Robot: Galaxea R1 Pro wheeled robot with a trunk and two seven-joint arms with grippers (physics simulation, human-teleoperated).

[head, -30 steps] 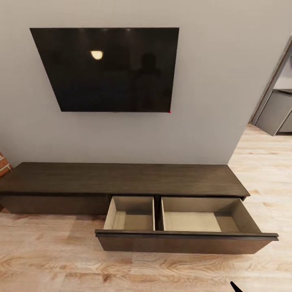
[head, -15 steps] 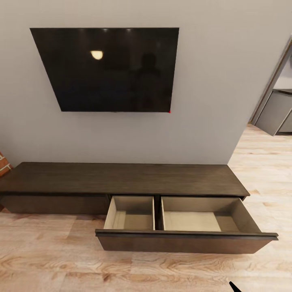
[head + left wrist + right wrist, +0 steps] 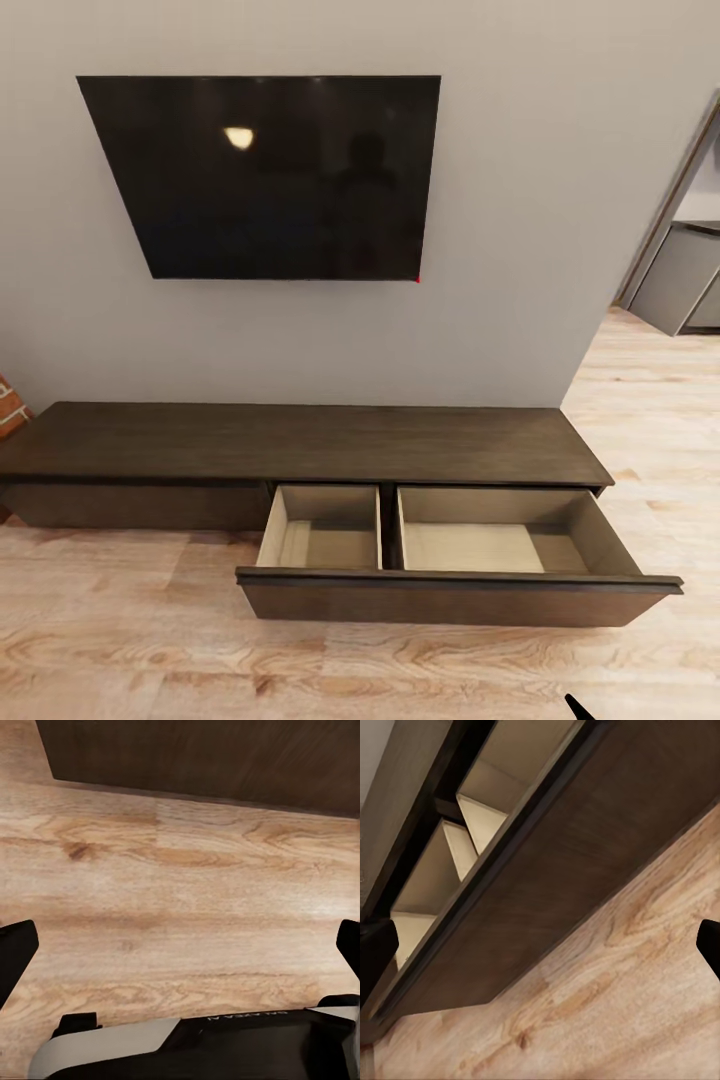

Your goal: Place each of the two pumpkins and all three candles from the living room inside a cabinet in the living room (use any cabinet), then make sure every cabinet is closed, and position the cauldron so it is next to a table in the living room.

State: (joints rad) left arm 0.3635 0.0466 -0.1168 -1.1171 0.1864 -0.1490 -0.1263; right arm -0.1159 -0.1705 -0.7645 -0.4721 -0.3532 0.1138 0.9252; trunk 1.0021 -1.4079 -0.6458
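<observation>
The cabinet (image 3: 300,440) runs long along the wall under the dark screen (image 3: 265,175), its drawer (image 3: 460,545) pulled out towards the robot, both compartments bare. Left tool (image 3: 180,945) hangs over the floor (image 3: 120,640), fingers wide apart and empty. Right tool (image 3: 544,945), likewise spread and empty, faces the drawer front at a slant and looks the nearer arm.

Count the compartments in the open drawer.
2. A narrower left compartment and a wider right compartment, split by a divider, inside the pulled-out drawer of the cabinet. Both look empty.
</observation>
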